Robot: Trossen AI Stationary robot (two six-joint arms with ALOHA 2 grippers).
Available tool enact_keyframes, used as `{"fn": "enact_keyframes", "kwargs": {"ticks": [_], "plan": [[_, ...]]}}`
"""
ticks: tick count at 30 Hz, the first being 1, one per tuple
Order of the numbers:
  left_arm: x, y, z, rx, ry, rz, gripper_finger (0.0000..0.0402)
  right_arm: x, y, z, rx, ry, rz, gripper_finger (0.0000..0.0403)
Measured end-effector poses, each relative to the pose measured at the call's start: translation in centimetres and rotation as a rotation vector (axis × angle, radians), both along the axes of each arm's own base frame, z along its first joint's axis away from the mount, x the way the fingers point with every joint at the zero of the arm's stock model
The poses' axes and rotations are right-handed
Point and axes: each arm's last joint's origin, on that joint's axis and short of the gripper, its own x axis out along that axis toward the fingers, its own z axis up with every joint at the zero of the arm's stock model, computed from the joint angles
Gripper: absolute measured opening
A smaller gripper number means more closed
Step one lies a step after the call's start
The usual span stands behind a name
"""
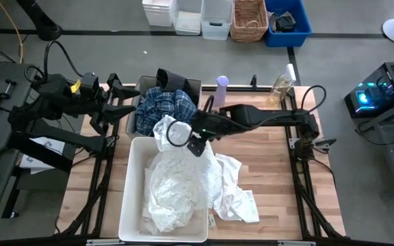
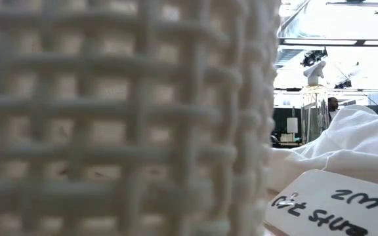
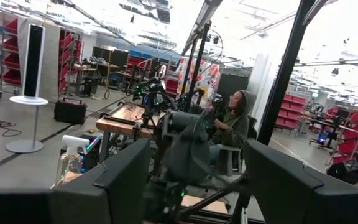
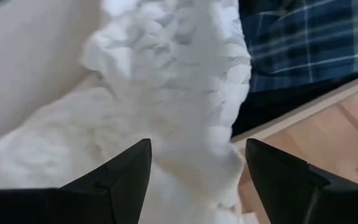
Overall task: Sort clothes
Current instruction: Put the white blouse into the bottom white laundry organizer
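Observation:
A white bin point(image 1: 130, 178) at the table's near middle holds a heap of white clothes point(image 1: 176, 184). One white garment point(image 1: 234, 195) spills over the bin's right side onto the table. Behind it, a dark bin point(image 1: 142, 85) holds the blue-and-white plaid garment point(image 1: 166, 106) and a dark one point(image 1: 173, 80). My right gripper point(image 1: 196, 135) is open over the white bin's far end. A white knit garment point(image 4: 179, 74) lies below and between its fingers point(image 4: 196, 152), with the plaid cloth point(image 4: 303, 43) beside it. My left gripper point(image 1: 130, 108) is open and empty at the dark bin's left, held level point(image 3: 194, 162).
A lilac bottle point(image 1: 221, 85) and a clear spray bottle point(image 1: 282, 85) stand at the table's far edge. In the low view the white bin's woven wall point(image 2: 110, 118) fills the left; white cloth point(image 2: 346, 144) and a written label point(image 2: 327, 203) lie at the right. Bare wood point(image 1: 272, 171) shows on the table's right.

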Motion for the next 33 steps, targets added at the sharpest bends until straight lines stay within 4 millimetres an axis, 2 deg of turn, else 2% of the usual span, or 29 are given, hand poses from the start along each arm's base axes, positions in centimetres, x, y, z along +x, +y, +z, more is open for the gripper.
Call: {"fn": "enact_keyframes", "kwargs": {"ticks": [9,11,13,16,17,22,25,29,33], "plan": [[0.0,0.0,0.0,0.000,0.001,0.000,0.0248,1.6,-0.7,-2.3,0.012,0.066,0.015,0.0250],[0.0,0.0,0.0,0.000,0.001,0.000,0.0248,1.7,-0.5,-2.5,0.020,0.063,0.029,0.0227],[0.0,0.0,0.0,0.000,0.001,0.000,0.0248,1.9,0.2,-2.3,0.009,0.031,0.057,0.0171],[0.0,0.0,0.0,0.001,0.001,0.000,0.0248,2.1,2.0,-1.5,0.009,-0.041,0.111,0.0041],[0.0,0.0,0.0,0.001,0.001,0.000,0.0248,2.1,2.7,-1.1,0.008,-0.079,0.149,0.0023],[0.0,0.0,0.0,0.002,0.002,0.000,0.0248,2.4,7.3,1.7,0.069,-0.331,0.423,0.0006],[0.0,0.0,0.0,0.001,0.003,0.000,0.0248,2.3,10.4,2.0,0.135,-0.411,0.631,0.0007],[0.0,0.0,0.0,0.000,0.004,0.009,0.0247,2.8,13.2,-0.4,0.207,-0.338,0.777,0.0003],[0.0,0.1,0.0,-0.004,0.004,0.028,0.0247,4.9,14.4,-4.6,0.258,-0.246,0.733,0.0003]]}}
